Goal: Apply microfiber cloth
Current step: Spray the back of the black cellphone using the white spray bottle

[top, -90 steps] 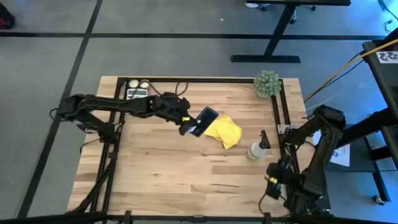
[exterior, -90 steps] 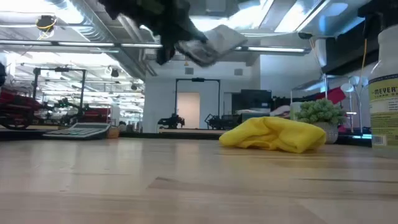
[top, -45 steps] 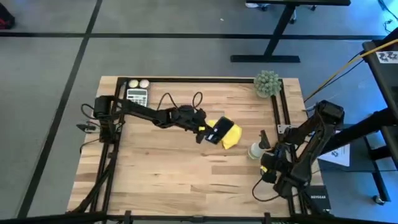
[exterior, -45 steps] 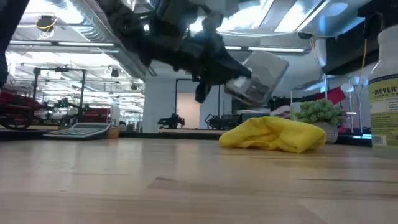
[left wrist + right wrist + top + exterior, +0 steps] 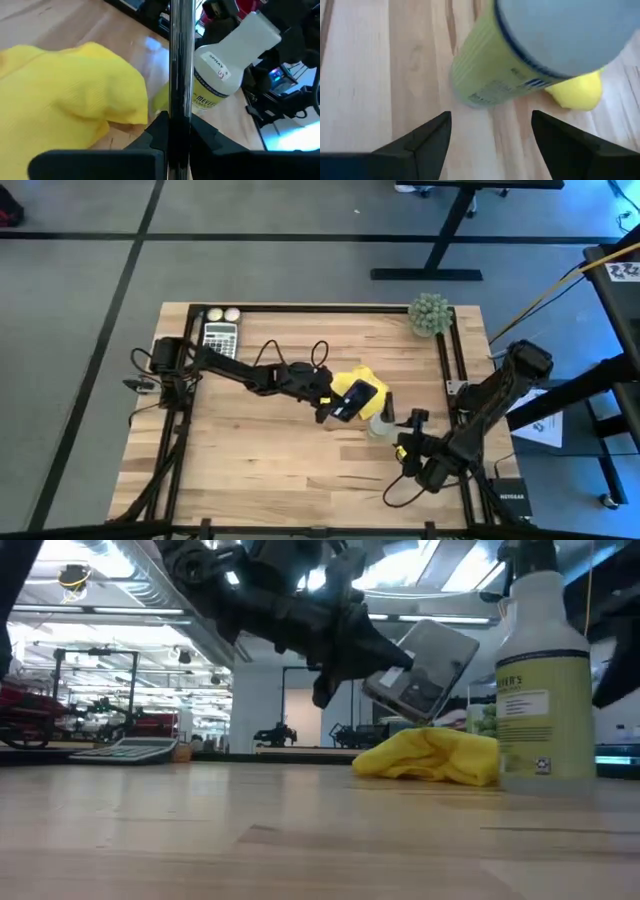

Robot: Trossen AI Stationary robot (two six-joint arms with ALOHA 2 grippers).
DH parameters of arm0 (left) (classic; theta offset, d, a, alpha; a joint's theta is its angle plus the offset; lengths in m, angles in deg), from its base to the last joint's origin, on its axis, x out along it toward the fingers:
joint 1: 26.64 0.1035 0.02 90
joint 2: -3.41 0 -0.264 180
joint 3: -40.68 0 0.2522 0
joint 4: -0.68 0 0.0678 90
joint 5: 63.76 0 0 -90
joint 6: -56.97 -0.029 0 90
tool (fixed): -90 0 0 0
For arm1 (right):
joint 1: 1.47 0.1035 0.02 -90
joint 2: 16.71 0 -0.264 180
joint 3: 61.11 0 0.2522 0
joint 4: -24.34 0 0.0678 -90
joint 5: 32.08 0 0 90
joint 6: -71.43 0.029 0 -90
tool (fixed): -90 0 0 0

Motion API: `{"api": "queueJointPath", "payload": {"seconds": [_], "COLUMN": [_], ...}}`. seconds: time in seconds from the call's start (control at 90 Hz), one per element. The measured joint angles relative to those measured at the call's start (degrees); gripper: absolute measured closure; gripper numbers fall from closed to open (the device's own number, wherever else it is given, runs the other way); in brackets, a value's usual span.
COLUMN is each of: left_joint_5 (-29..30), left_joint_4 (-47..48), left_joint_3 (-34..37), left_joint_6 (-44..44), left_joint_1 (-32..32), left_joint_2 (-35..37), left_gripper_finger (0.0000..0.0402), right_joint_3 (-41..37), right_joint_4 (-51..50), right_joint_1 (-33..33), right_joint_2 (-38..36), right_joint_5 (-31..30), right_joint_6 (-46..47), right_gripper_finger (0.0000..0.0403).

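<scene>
1. The left gripper [image 5: 333, 402] was clamped on the black smartphone [image 5: 354, 397], holding it by its edge and tilted, raised clear of the table [image 5: 250, 450].
2. Directly under and just beyond that gripper lay the microfiber cloth [image 5: 362, 383], a crumpled yellow heap resting on the wood; in the low view the cloth [image 5: 430, 757] sat below the hanging phone [image 5: 422, 672] without touching it.
3. The cloth looked light, limp and easily dragged; it would probably bunch and slide rather than resist. A raised fold on top of the heap seemed the best place to pinch, since a flat edge would be hard to get under.
4. The right gripper [image 5: 490, 131] stood wide open, its fingers apart on either side of empty wood, with the spray bottle [image 5: 520, 55] just ahead of it and a corner of the cloth [image 5: 577, 91] beyond that.
5. The bottle [image 5: 383, 423] stood upright just beside the cloth, between it and the right gripper [image 5: 408, 450]; it blocked the straight approach and could tip if nudged.
6. Farther from both grippers, a calculator [image 5: 219, 334] and a small potted plant [image 5: 430, 313] sat near the table's far edge, well apart from the work.
</scene>
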Motion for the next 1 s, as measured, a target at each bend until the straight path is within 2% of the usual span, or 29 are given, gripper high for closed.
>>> {"api": "queueJointPath", "payload": {"seconds": [0.144, 0.344, 0.622, 0.744, 0.911, 1.0], "left_joint_5": [-0.29, -0.13, 1.38, 1.33, 1.22, 1.27], "left_joint_4": [1.44, 2.56, 3.10, 3.08, 3.06, 3.06], "left_joint_3": [0.00, 0.00, 0.00, 0.00, 0.00, 0.00], "left_joint_6": [0.57, -1.26, -1.18, -0.33, -0.30, -0.30], "left_joint_1": [-0.50, -1.35, -1.54, -1.77, -1.79, -1.66], "left_joint_2": [2.71, 4.57, 4.59, 4.59, 4.59, 4.59], "left_gripper_finger": [0.0382, 0.0382, 0.0382, 0.0382, 0.0382, 0.0382], "right_joint_3": [2.78, 3.27, 3.27, 2.50, 0.48, 0.14], "right_joint_4": [-4.40, -4.73, -9.34, -10.18, -9.80, -9.72], "right_joint_1": [0.20, 0.15, -1.24, -2.32, -2.99, -2.95], "right_joint_2": [-5.83, -15.13, -17.45, -17.43, -17.38, -17.40], "right_joint_5": [-0.90, -1.34, 3.26, 4.78, 7.70, 7.89], "right_joint_6": [3.02, 5.68, 5.04, 6.20, 6.34, 6.53], "right_gripper_finger": [0.0143, 0.0143, 0.0140, 0.0107, 0.0020, 0.0014]}}
